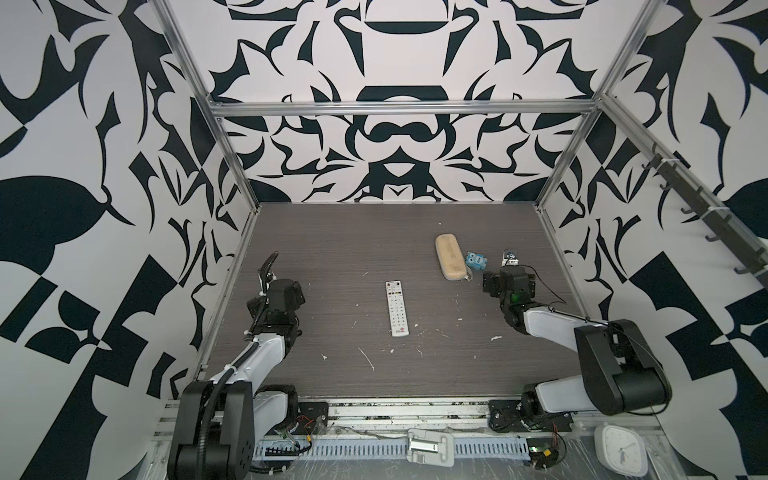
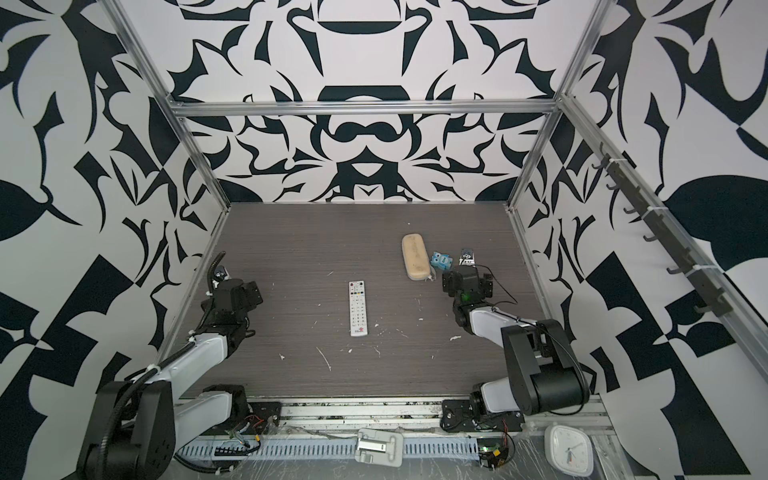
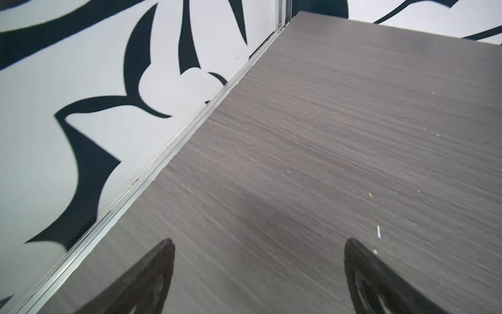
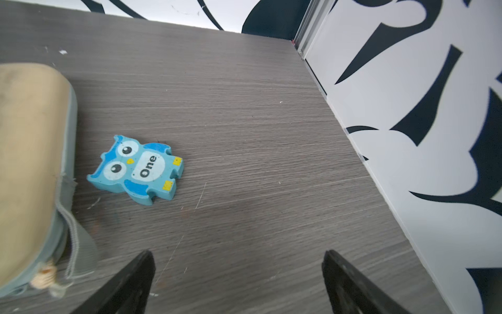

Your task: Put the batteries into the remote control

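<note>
The remote (image 1: 397, 308) lay between the arms, long axis front-to-back, neither arm clearly nearer. Both the left gripper (image 3: 260, 242) and right gripper (image 4: 239, 252) gaped wide, empty; batteries seemingly out of sight.

Even, soft light (edges warped)

A: What setting did we record?
B: We recorded a robotics test cell: aluminium framing (image 1: 399, 109), patterned wall panels (image 1: 395, 50), two arms (image 1: 266, 351) mounted on the front rail (image 1: 415, 411), exposed wiring (image 1: 544, 452).
</note>
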Controlling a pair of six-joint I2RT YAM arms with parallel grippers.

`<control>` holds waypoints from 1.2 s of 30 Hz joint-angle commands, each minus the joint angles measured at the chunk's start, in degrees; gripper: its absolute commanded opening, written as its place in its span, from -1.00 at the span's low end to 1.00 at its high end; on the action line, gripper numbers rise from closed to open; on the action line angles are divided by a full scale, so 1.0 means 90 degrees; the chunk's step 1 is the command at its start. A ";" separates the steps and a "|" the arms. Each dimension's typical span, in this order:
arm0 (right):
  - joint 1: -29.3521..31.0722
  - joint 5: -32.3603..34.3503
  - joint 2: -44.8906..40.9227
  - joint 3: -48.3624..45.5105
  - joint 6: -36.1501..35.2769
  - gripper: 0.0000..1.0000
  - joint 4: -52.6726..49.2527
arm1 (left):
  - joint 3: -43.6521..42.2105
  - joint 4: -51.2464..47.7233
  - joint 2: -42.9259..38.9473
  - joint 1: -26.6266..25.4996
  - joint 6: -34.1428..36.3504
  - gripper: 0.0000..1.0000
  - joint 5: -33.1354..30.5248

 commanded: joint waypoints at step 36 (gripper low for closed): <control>-0.0401 -0.1064 0.0679 -0.0796 -0.0015 1.00 0.2681 | 0.0156 0.3896 0.2600 0.0549 0.0653 0.99 0.1995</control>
